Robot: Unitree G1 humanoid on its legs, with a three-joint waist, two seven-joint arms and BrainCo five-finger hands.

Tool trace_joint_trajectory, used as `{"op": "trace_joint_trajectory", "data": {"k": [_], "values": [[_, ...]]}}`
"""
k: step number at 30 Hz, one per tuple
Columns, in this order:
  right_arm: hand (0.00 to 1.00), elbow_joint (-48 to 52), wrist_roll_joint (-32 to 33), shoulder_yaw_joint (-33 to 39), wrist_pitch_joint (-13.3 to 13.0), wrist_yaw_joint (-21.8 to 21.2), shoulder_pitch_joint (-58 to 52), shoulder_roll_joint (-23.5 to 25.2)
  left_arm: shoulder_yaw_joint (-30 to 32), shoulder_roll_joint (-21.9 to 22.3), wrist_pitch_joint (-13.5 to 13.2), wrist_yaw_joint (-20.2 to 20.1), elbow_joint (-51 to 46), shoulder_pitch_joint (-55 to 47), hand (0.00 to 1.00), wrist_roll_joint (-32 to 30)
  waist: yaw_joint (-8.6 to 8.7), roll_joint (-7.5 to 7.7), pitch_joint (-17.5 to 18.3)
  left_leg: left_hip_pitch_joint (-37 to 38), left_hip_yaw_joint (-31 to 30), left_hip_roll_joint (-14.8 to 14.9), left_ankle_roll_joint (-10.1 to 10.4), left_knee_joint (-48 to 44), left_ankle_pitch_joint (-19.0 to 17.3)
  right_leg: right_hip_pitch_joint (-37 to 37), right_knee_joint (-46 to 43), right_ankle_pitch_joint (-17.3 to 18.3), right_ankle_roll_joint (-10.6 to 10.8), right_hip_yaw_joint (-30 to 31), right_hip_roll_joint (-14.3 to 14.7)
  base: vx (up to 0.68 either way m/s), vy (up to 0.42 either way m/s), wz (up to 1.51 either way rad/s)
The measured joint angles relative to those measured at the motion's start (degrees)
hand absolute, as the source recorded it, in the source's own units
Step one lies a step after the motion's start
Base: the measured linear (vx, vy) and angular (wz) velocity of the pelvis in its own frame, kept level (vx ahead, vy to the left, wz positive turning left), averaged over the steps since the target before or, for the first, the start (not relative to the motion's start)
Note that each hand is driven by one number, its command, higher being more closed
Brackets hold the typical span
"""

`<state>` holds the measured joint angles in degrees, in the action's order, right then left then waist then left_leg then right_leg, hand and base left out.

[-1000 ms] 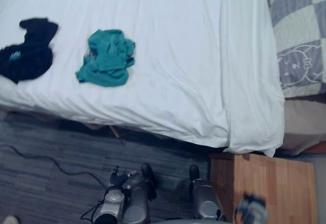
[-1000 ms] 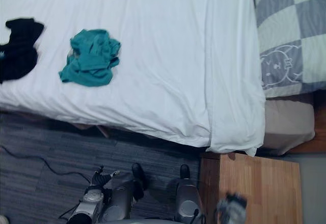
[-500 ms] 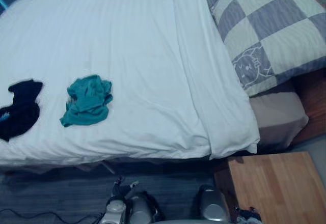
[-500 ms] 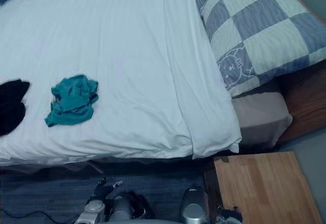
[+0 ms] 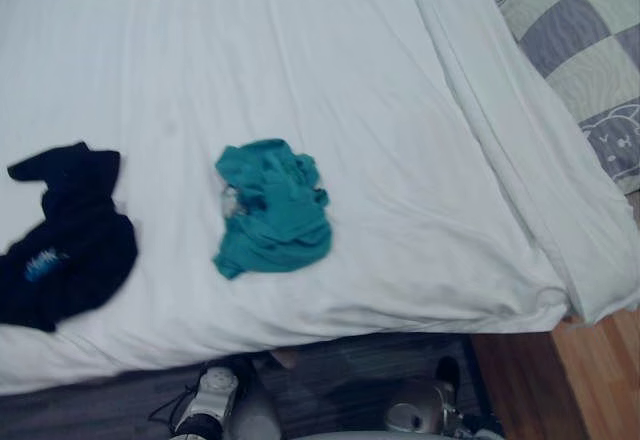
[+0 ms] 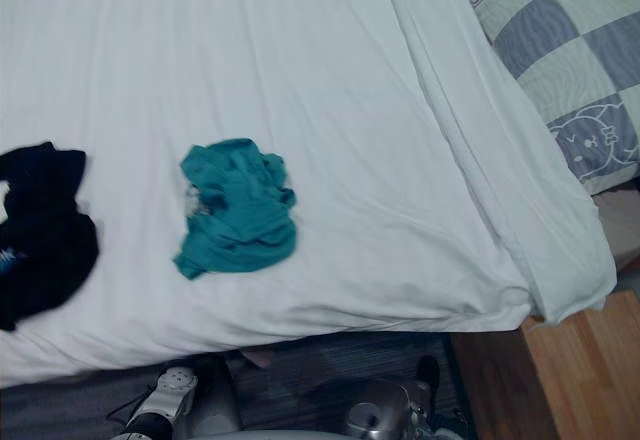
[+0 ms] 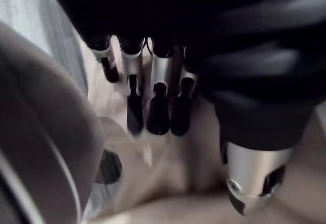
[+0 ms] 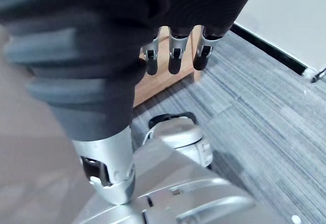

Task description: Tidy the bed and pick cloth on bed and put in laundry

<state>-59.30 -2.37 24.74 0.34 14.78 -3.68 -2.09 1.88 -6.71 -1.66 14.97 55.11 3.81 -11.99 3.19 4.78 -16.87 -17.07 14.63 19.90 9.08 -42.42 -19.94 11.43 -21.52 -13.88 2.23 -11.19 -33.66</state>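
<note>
White bed (image 5: 380,110), two cloths
Centre: teal cloth (image 5: 270,210); lower left: black cloth (image 5: 65,250); left hand (image 7: 158,91), right hand (image 8: 174,58) slack-fingered, empty

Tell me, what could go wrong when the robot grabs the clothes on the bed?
The teal cloth lies crumpled on the white sheet, so a grab might pinch the sheet too and rumple it. The black cloth sits near the bed's edge; a nudge could drop it. The left hand and right hand hang open and low, a long reach.
</note>
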Motion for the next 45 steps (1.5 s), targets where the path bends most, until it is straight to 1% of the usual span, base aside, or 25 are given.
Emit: {"op": "trace_joint_trajectory", "data": {"k": [1, 2, 3, 4, 5, 6, 7, 9, 11, 14, 18, 19, 21, 22, 23, 24, 26, 30, 31, 33, 36, 37, 38, 41, 45], "values": [[0.00, -0.03, -0.34, -2.32, 0.14, 0.02, -0.11, -0.73, -0.12, 0.04, 0.03, -0.07, 0.00, -0.40, 0.00, -0.01, -0.38, -0.27, -0.08, 1.64, 1.08, 0.11, -0.50, 1.21, 0.02, 0.32, -2.60, 3.93, 0.09, -2.41, 1.70, 0.20, 0.720, -0.80], [0.00, 0.89, -1.71, -8.56, 0.04, -0.28, 0.01, -1.30, -0.30, 0.20, 0.39, -0.90, 0.16, -0.99, 0.00, -0.13, -0.64, -0.40, -0.07, 5.22, 3.60, 0.08, -1.79, 5.38, 0.78, 0.81, -8.47, 12.43, 2.90, -7.03, 7.89, 0.07, 0.490, -0.66], [0.00, 2.89, -3.48, -12.62, -0.19, -1.37, -0.47, -1.37, -1.35, 0.19, 1.18, -1.98, 0.73, -0.89, 0.00, -0.36, -0.47, -0.39, -0.06, 7.40, 4.91, -0.83, -2.79, 9.48, 2.37, 1.21, -12.71, 18.92, 4.03, -8.80, 14.54, 0.07, 0.552, -0.46], [0.00, 4.61, -4.45, -15.31, -0.53, -2.58, -0.89, -1.35, -2.24, 0.31, 1.36, -2.54, 1.01, -0.85, 0.00, -0.64, -0.23, -0.29, -0.02, 8.84, 5.60, -2.39, -3.49, 13.01, 4.03, 1.19, -14.32, 22.78, 5.09, -9.91, 18.95, 0.03, 0.282, -0.07], [0.00, 5.29, -4.93, -15.91, -0.78, -2.56, -1.03, -1.13, -2.73, 0.59, 1.41, -2.74, 1.03, -0.90, 0.00, -1.20, -0.13, -0.20, 0.04, 9.64, 5.88, -3.60, -3.97, 15.03, 4.99, 0.86, -14.19, 24.58, 5.00, -10.21, 21.24, 0.04, 0.192, 0.27], [0.00, 5.88, -5.19, -17.35, -1.44, -3.00, -1.29, -0.79, -4.14, 1.34, 1.47, -3.00, 0.94, -1.14, 0.00, -2.31, 0.59, -0.12, 0.08, 10.92, 5.80, -6.37, -4.93, 18.34, 6.56, -0.93, -11.00, 27.60, 4.16, -9.85, 25.56, 0.07, 0.212, 0.59], [0.00, 6.62, -6.85, -18.79, -2.19, -3.76, -1.12, -0.81, -4.85, 2.87, 1.52, -3.87, 0.81, -1.30, 0.00, -2.73, 1.60, -0.01, 0.30, 11.97, 4.90, -9.66, -5.66, 20.60, 7.36, -5.62, -4.13, 29.24, 0.08, -6.84, 28.12, 0.06, 0.162, 0.61], [0.00, 6.72, -7.71, -19.01, -2.55, -3.81, -1.00, -1.31, -5.54, 4.41, 1.72, -3.93, 0.73, -1.68, 0.00, -2.73, 2.34, -1.03, 0.46, 13.36, 3.10, -11.91, -6.34, 22.69, 8.50, -7.08, -3.26, 29.08, -0.40, -2.29, 28.31, 0.03, 0.132, 0.72], [0.00, 6.65, -8.80, -19.00, -2.34, -3.78, -1.44, -1.09, -6.29, 5.37, 1.85, -3.92, 0.30, -2.13, 0.00, -2.70, 2.04, -0.78, 0.82, 15.45, 0.68, -14.10, -6.63, 26.29, 10.75, -9.82, -0.81, 29.03, -0.59, 0.31, 27.87, 0.03, 0.100, 0.79], [0.00, 5.51, -10.21, -20.41, -2.29, -5.26, -0.87, -1.93, -6.23, 6.05, 1.77, -3.79, -0.59, -2.86, 0.00, -2.72, 0.20, -1.40, 2.35, 15.86, -1.69, -16.13, -6.68, 32.28, 15.02, -10.91, 2.95, 28.36, -0.19, -1.43, 27.12, -0.05, 0.020, 0.55], [0.00, 1.54, -12.25, -20.69, -1.42, -6.24, 2.34, -3.60, -5.96, 6.51, 1.61, -3.67, -0.51, -3.14, 0.00, -2.67, -0.17, -3.32, 2.92, 14.35, -5.22, -17.63, -6.28, 35.51, 19.60, -10.96, 3.07, 27.62, -0.21, -6.43, 25.31, -0.11, -0.007, 0.68], [0.00, 1.34, -12.86, -20.69, -1.17, -6.23, 2.66, -3.79, -5.92, 6.55, 1.58, -3.60, -0.44, -3.12, 0.00, -2.65, -0.19, -3.59, 3.04, 13.98, -4.73, -17.47, -6.25, 35.39, 19.52, -10.87, 3.35, 27.26, -0.35, -7.02, 24.96, -0.11, 0.006, 0.32], [0.00, 0.19, -14.04, -20.44, -0.45, -6.18, 3.61, -4.34, -3.75, 7.09, 1.51, -3.40, 0.36, -2.81, 0.00, -2.66, -0.68, -4.67, 3.61, 13.23, 2.87, -14.59, -7.90, 29.85, 16.04, -10.55, 3.46, 26.55, -0.21, -7.79, 24.33, -0.06, 0.014, 0.08], [0.00, 0.19, -14.04, -20.14, -0.29, -6.18, 3.46, -4.48, -3.26, 7.30, 1.59, -3.27, 0.95, -2.93, 0.00, -2.65, -0.55, -4.72, 3.67, 13.49, 3.02, -14.03, -7.75, 29.26, 15.88, -10.74, 3.57, 26.33, 0.13, -7.87, 24.26, 0.04, 0.008, 0.04], [0.00, 0.20, -13.98, -19.89, -0.02, -6.17, 3.17, -4.92, -2.69, 7.64, 1.87, -3.23, 1.63, -3.02, 0.00, -2.66, -0.29, -5.90, 4.19, 14.20, 2.40, -13.89, -6.86, 30.54, 15.54, -10.95, 3.76, 26.05, 0.68, -7.92, 24.39, -0.03, 0.060, 0.10], [0.00, 0.14, -13.76, -18.28, 0.18, -6.13, 3.08, -4.79, -1.06, 7.60, 2.45, -2.66, 2.34, -3.04, 0.00, -2.65, -0.10, -6.56, 4.51, 15.02, 1.78, -15.25, -5.98, 33.74, 16.28, -11.02, 4.45, 25.46, 1.79, -7.29, 24.30, -0.07, 0.086, 0.12], [0.00, -0.05, -13.03, -15.13, 0.26, -6.11, 2.04, -4.34, 0.32, 6.90, 2.65, -2.14, 2.90, -3.14, 0.00, -2.66, 0.04, -6.31, 4.87, 16.36, 1.09, -16.84, -6.23, 38.02, 18.21, -10.91, 5.77, 24.92, 2.45, -6.95, 23.54, -0.06, 0.147, 0.19], [0.00, -0.09, -7.24, -1.10, 0.64, -5.87, -1.17, -0.37, 13.81, 5.70, 3.18, -1.85, 4.18, -5.18, 0.00, -0.84, 0.58, -5.61, 5.41, 20.06, -0.25, -19.31, -6.12, 47.88, 22.98, -10.53, 6.45, 24.47, 3.18, -5.79, 23.60, -0.03, 0.100, 0.22], [0.00, -0.18, -4.32, 3.23, 1.34, -5.64, -2.09, 0.81, 19.91, 4.80, 4.06, -1.10, 5.40, -5.64, 0.00, 1.00, 0.57, -5.34, 5.59, 20.32, -0.28, -19.43, -6.11, 48.27, 22.98, -11.15, 6.63, 24.37, 3.10, -5.55, 23.69, 0.00, 0.000, 0.00], [0.00, -0.82, -1.22, 8.36, 2.48, -4.82, -3.64, 1.51, 27.08, 3.59, 5.12, -0.67, 5.99, -7.22, 0.00, 2.85, 0.58, -5.13, 5.89, 20.84, -0.16, -19.53, -6.25, 48.30, 22.88, -11.56, 6.75, 24.35, 3.11, -5.02, 23.86, 0.03, 0.009, -0.07], [0.00, -1.11, 3.30, 18.71, 2.81, -2.72, -6.53, 1.31, 39.42, 0.92, 6.01, 0.35, 6.01, -8.94, 0.00, 5.28, 0.67, -5.27, 6.28, 21.56, -0.05, -19.52, -6.37, 48.36, 22.80, -12.56, 7.37, 24.35, 3.10, -4.64, 24.12, 0.07, -0.010, -0.04], [0.00, -1.09, 3.78, 19.89, 2.81, -2.32, -6.74, 1.14, 40.89, 0.42, 6.10, 0.39, 6.00, -9.04, 0.00, 5.40, 0.66, -5.29, 6.33, 21.57, -0.04, -19.49, -6.39, 48.36, 22.78, -12.72, 7.53, 24.35, 3.09, -4.64, 24.19, 0.04, -0.024, -0.03], [0.00, -0.62, 5.13, 23.32, 2.79, -1.50, -7.55, 0.30, 45.15, -1.87, 6.21, 0.77, 5.83, -9.11, 0.00, 6.42, 0.66, -5.28, 6.53, 21.68, 0.07, -19.28, -6.59, 48.38, 22.44, -13.35, 7.79, 24.34, 3.03, -4.63, 24.48, 0.00, 0.000, 0.00], [0.00, 3.94, 7.58, 27.39, 2.48, 1.43, -8.03, -1.12, 48.34, -6.30, 5.97, 2.77, 2.80, -8.99, 0.00, 8.17, 0.41, -5.19, 7.66, 21.74, 0.28, -19.08, -6.68, 48.39, 22.26, -13.49, 7.88, 24.47, 2.79, -4.64, 24.66, 0.03, -0.012, 0.00], [0.00, 17.12, 6.65, 28.32, 2.27, 4.43, -8.04, -1.83, 48.33, -10.21, 4.07, 5.80, -4.72, -7.44, 0.00, 11.60, 0.11, -5.33, 8.48, 21.73, 0.10, -19.12, -6.74, 48.40, 22.09, -13.70, 7.91, 24.60, 2.57, -4.68, 24.69, 0.03, -0.005, 0.03]]}}
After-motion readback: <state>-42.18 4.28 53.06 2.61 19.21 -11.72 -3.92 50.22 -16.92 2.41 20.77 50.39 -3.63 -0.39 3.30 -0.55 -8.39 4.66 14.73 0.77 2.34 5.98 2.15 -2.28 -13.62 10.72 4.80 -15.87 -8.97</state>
